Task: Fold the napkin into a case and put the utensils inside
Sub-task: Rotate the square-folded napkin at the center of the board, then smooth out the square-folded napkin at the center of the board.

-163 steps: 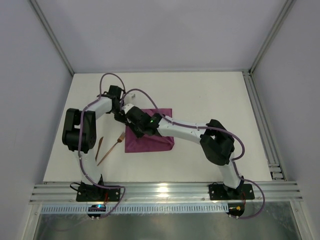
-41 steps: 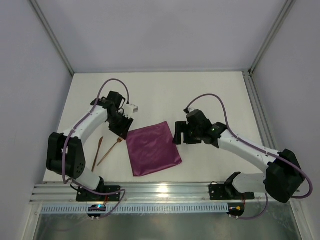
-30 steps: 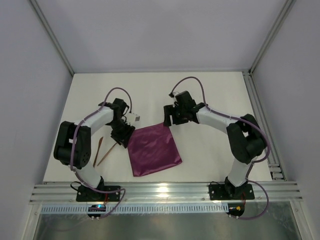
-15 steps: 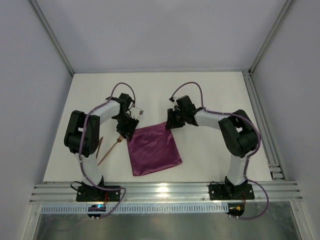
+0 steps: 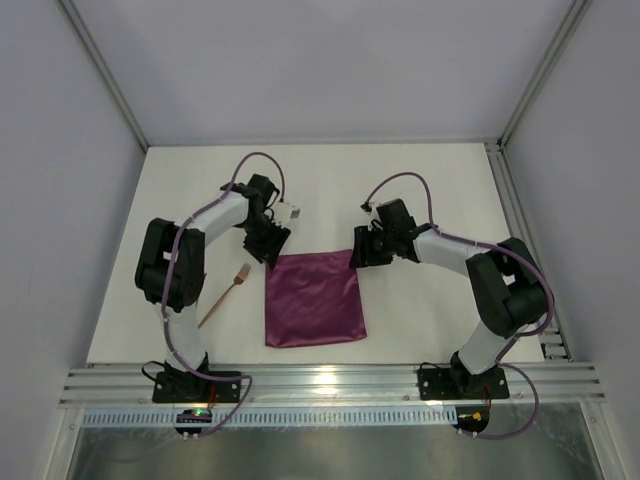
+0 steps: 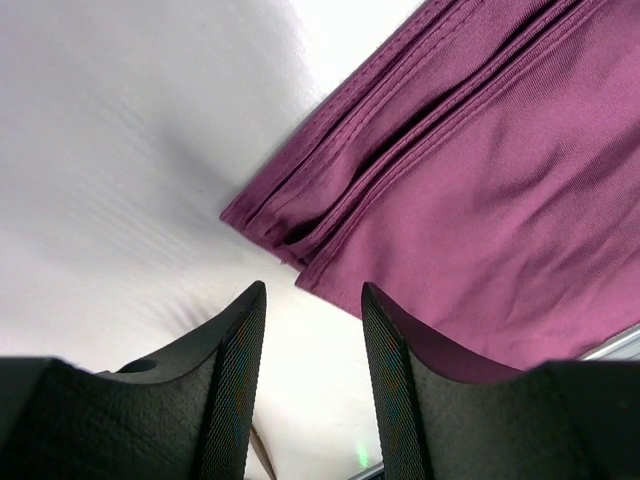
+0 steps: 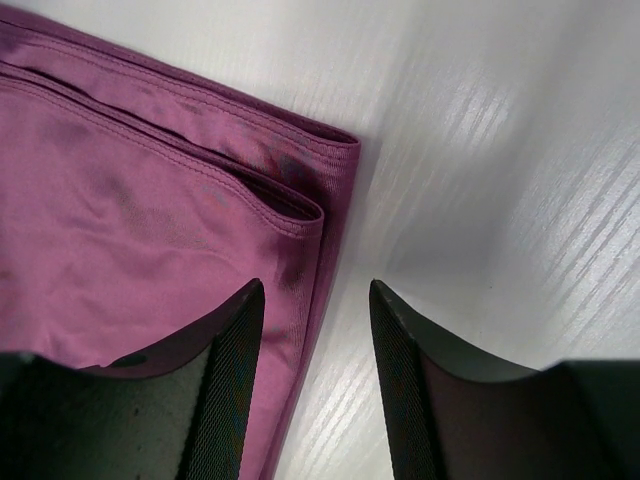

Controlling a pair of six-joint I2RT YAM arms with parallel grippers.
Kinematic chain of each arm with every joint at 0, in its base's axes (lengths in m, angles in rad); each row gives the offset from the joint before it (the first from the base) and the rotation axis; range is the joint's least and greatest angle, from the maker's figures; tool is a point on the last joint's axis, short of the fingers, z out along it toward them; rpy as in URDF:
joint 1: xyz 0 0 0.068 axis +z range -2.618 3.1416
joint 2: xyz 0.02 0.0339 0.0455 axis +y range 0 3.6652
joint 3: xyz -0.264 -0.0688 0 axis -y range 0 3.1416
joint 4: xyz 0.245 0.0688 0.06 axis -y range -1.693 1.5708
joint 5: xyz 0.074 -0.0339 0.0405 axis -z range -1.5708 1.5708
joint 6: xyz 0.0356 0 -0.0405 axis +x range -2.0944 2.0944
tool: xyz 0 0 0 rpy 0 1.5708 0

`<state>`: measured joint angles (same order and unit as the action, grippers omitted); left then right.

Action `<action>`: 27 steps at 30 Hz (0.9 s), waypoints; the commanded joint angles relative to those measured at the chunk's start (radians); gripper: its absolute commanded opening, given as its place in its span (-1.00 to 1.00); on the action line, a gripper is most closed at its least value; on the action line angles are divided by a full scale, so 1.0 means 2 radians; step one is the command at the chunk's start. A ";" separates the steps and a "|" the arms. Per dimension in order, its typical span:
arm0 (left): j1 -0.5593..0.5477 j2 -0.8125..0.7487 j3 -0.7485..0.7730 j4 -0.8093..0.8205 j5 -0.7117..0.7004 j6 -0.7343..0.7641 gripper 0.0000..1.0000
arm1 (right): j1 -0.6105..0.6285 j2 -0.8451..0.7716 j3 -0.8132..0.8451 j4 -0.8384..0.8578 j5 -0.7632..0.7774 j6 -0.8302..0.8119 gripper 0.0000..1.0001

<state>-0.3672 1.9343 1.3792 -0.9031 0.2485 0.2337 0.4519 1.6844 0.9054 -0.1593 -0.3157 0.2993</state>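
Lab test cell: white table (image 5: pixel 420 190), plain grey walls (image 5: pixel 320 60), aluminium rail (image 5: pixel 330 380) at the near edge.

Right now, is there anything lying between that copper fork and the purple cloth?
Nothing. Only a bare strip of white table separates the fork from the napkin. The overhead view shows it plainly.

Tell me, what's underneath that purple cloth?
Only the white table shows around the folded napkin. Its layers hide anything beneath or between them; the fork lies beside it.
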 commanded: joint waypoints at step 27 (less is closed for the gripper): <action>0.010 0.021 -0.008 0.027 0.049 -0.008 -0.40 | -0.006 0.039 0.053 -0.003 -0.038 -0.020 -0.15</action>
<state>-0.3321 1.9759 1.3701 -0.8795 0.3359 0.2173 0.4416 1.7565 0.9688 -0.1883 -0.3706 0.2604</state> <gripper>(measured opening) 0.325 0.434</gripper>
